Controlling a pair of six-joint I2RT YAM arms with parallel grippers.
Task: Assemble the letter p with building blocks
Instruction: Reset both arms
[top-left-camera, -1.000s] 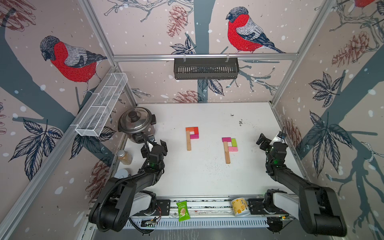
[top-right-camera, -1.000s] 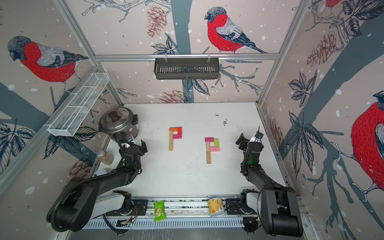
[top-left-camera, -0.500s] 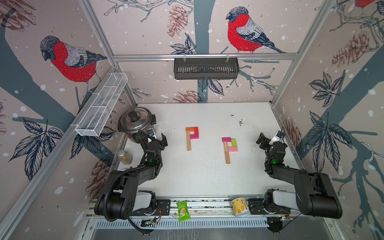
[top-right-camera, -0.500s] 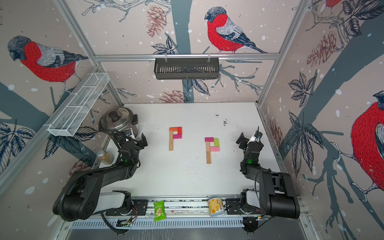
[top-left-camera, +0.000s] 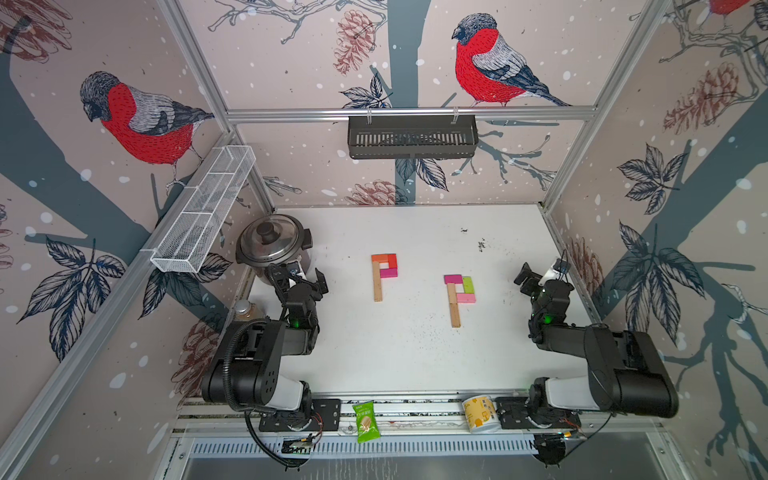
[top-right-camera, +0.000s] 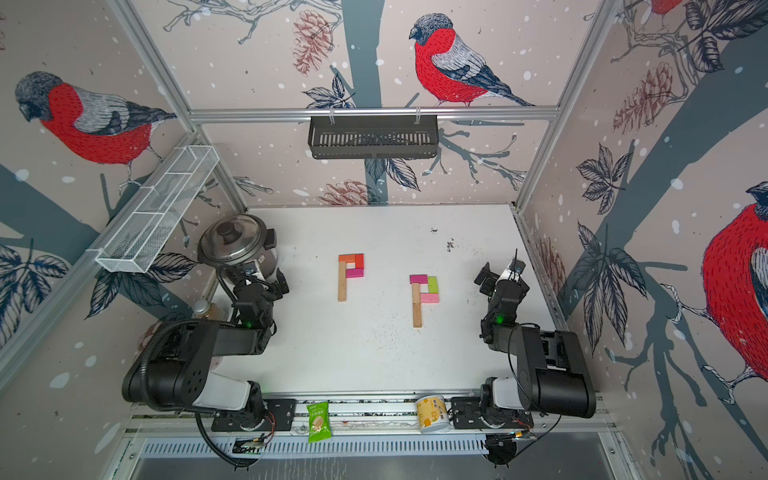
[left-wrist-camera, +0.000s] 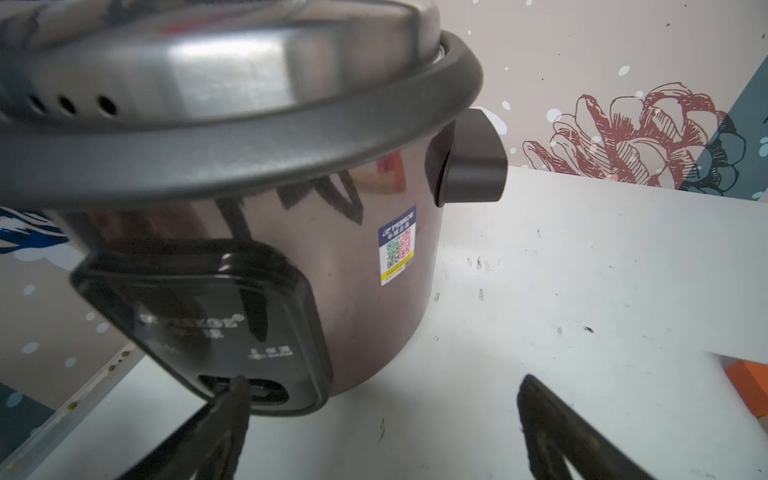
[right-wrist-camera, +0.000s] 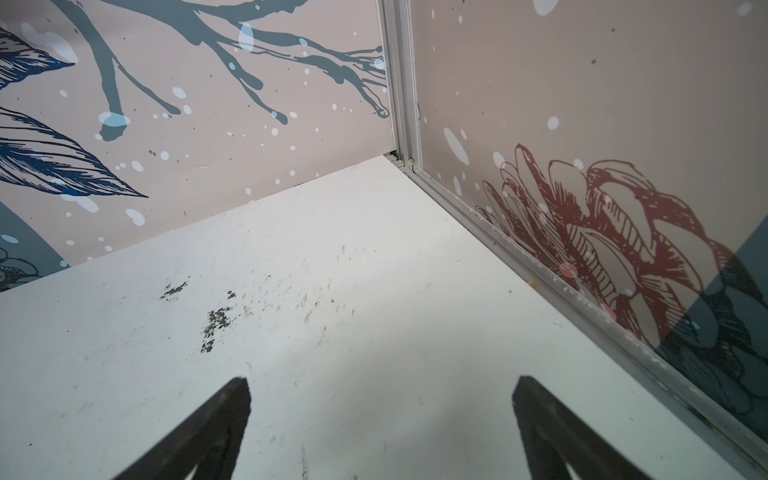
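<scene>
On the cooker (left-wrist-camera: 365, 291), left wrist alone shows sticker (left-wrist-camera: 397, 245).

arms (top-left-camera: 257, 357): black, white base links | cables (top-left-camera: 226, 365): black, corrugated | wrist LEDs (top-left-camera: 296, 322): green

Left gripper (top-left-camera: 304, 277): spread wide, empty, aimed forward, away from base. Right gripper (top-left-camera: 539, 272): spread wide too, empty. Behind each pincer: wrist low, forearm sloping down to it, elbow folded back toward base. Fingertips (right-wrist-camera: 239, 399) dark, tapered.

Overhead pair share table (top-left-camera: 395, 353), wrists low
</scene>
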